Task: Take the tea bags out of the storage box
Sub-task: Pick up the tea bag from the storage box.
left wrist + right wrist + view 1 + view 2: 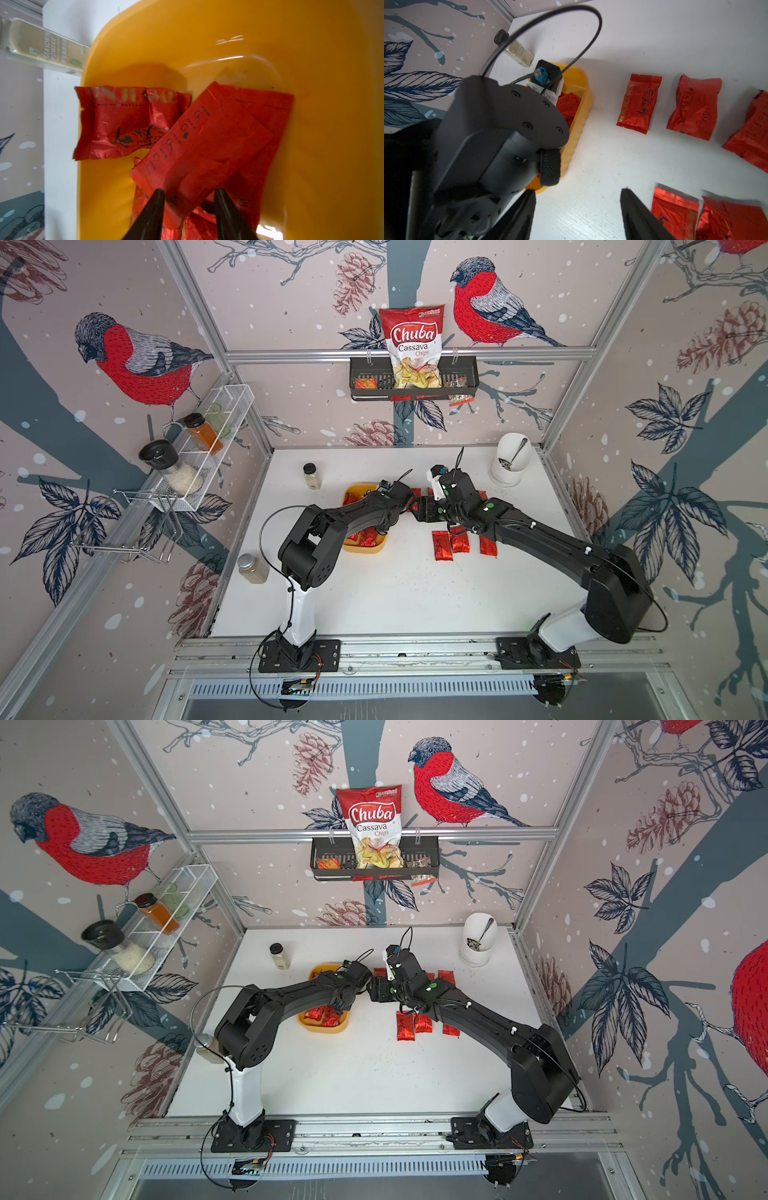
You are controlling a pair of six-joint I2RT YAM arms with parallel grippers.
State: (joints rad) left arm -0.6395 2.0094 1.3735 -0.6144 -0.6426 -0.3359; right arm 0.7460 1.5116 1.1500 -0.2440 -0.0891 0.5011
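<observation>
Storage box point(352, 490) noted on the white table point(395, 597), left of centre, and largely covered by the left arm in both top views. The left gripper point(188, 192) is seen inside it. Its fingers point(154, 209) are closing on both long edges of one tea bag point(203, 141), which is not yet pinched at its near end and is slanted over others beneath. A second sachet point(116, 124) is propped on the box wall, its edge over the rim. A seasoning bottle point(41, 47) stands just outside. More tea bags point(365, 538) are seen at the box's near end.

The right gripper point(577, 207) is held over bare table just beside the box — jaws spread wide, nothing between them.

Already out on the table are three sachets point(459, 542) in a row by the right arm, with others point(417, 492) partly hidden behind it — five are counted in the right wrist view.
</observation>
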